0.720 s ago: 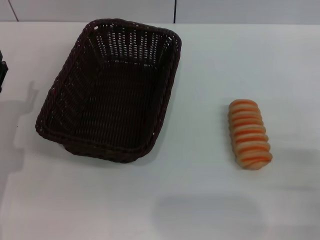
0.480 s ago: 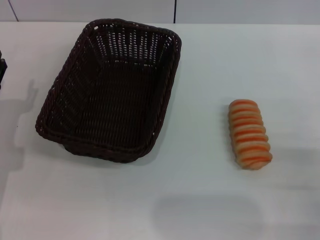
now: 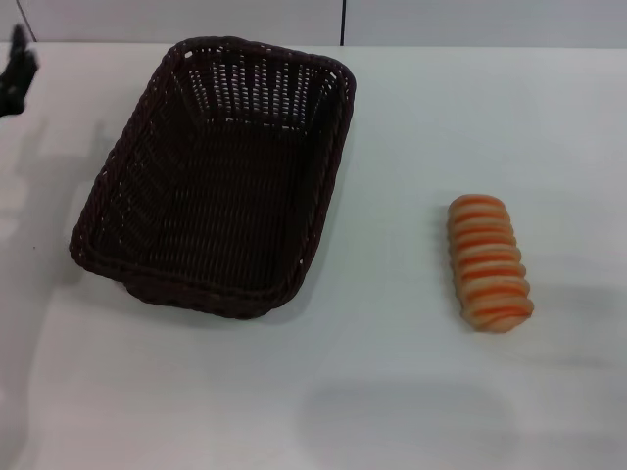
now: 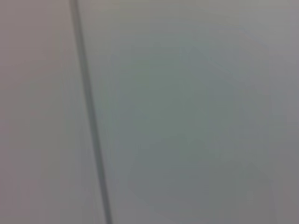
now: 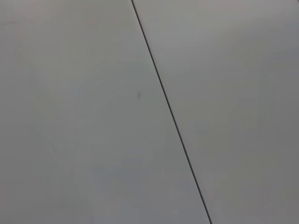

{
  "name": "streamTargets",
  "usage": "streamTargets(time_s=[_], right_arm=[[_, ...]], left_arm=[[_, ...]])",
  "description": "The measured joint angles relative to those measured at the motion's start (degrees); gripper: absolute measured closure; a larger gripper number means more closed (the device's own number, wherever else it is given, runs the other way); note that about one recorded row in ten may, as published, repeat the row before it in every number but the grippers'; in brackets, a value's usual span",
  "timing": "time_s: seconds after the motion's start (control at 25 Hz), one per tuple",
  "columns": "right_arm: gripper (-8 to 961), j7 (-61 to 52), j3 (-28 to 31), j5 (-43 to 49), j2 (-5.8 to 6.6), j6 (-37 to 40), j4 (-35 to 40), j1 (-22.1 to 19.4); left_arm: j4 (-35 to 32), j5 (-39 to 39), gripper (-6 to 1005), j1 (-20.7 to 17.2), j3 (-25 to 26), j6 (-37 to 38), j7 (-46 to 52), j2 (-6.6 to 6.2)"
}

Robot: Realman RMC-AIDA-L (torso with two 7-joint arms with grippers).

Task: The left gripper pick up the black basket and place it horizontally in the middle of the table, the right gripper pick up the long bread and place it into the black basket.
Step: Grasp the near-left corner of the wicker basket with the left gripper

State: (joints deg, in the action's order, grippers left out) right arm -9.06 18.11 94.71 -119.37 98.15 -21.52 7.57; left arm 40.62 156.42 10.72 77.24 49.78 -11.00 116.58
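Observation:
The black basket [image 3: 220,176] stands on the white table [image 3: 392,392] at the left of centre, its long side running away from me, and it holds nothing. The long bread [image 3: 489,261], orange-tan with cream stripes, lies on the table to the right of the basket, well apart from it. A small dark part of my left gripper [image 3: 16,70] shows at the far left edge, left of the basket's far end and not touching it. My right gripper is out of view. Both wrist views show only a plain pale surface with a dark seam.
The table's far edge meets a pale wall with a dark vertical seam [image 3: 343,22]. Soft shadows lie on the table at the left and along the front.
My left gripper's dark part has moved from lower on the left edge to farther back and slightly inward. The basket and the bread have not moved.

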Motion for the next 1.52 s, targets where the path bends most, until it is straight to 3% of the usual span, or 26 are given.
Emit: streamTargets(time_s=[0.04,0.08,0.12,0.28,0.36,0.4,0.44,0.48,0.52,0.6,0.64,0.68,0.72,0.88,1.08,1.32,1.52], right_arm=[[159,0.00,0.00,0.01,0.00,0.00,-0.01,0.03],[159,-0.02,0.00,0.02,0.01,-0.02,-0.01,0.07],[159,-0.02,0.00,0.02,0.01,-0.02,-0.01,0.07],[159,-0.05,0.00,0.03,0.01,-0.01,-0.01,0.12],[159,-0.05,0.00,0.03,0.01,-0.01,-0.01,0.12],[159,-0.06,0.00,0.04,0.01,-0.01,-0.01,0.13],[159,-0.07,-0.01,0.03,0.01,-0.01,-0.01,0.16],[159,-0.08,0.00,0.03,0.01,-0.01,-0.01,0.18],[160,-0.08,0.00,0.03,0.01,-0.01,-0.01,0.18],[160,-0.09,0.00,0.03,0.03,0.00,-0.01,0.20],[160,-0.09,0.00,0.03,0.04,0.00,0.00,0.24],[160,-0.09,0.00,-0.01,0.08,0.00,0.04,0.37],[160,-0.09,0.00,-0.01,0.08,0.00,0.04,0.37],[160,-0.09,0.00,-0.02,0.10,-0.08,0.14,0.78],[161,-0.11,0.00,0.03,0.10,-0.23,0.21,0.78],[161,-0.16,-0.04,0.10,0.10,-0.37,0.14,0.78],[162,-0.17,-0.71,0.12,0.10,-0.39,0.17,0.78]], left_arm=[[4.72,1.01,214,-0.83,0.40,-5.10,-0.85,-0.40],[14.54,3.50,215,-1.93,1.52,-17.76,-1.47,-1.12],[14.54,3.50,215,-1.93,1.52,-17.76,-1.47,-1.12],[30.70,6.93,214,-2.61,2.53,-38.66,-1.56,-1.85],[30.70,6.93,214,-2.61,2.53,-38.66,-1.56,-1.85],[34.00,7.06,214,-2.75,2.68,-42.67,-1.54,-2.04],[41.62,6.90,214,-2.79,3.71,-53.42,-1.39,-2.47],[45.14,6.62,214,-2.54,4.72,-59.66,-1.48,-2.64],[45.14,6.62,214,-2.54,4.72,-59.66,-1.48,-2.64],[49.38,6.12,214,-1.52,6.61,-69.00,-2.35,-2.68],[51.77,5.55,214,-0.71,8.15,-75.18,-3.41,-2.48],[54.73,3.30,214,1.21,12.42,-86.03,-6.63,-1.33],[54.73,3.30,214,1.21,12.42,-86.03,-6.63,-1.33],[56.88,-3.33,215,6.66,24.16,-107.49,-14.82,1.60],[56.38,-3.44,215,8.14,24.63,-114.59,-15.49,1.52],[53.95,-1.96,214,8.97,22.80,-115.97,-15.37,1.66],[47.72,-1.77,215,11.56,22.68,-115.77,-15.57,1.65]])
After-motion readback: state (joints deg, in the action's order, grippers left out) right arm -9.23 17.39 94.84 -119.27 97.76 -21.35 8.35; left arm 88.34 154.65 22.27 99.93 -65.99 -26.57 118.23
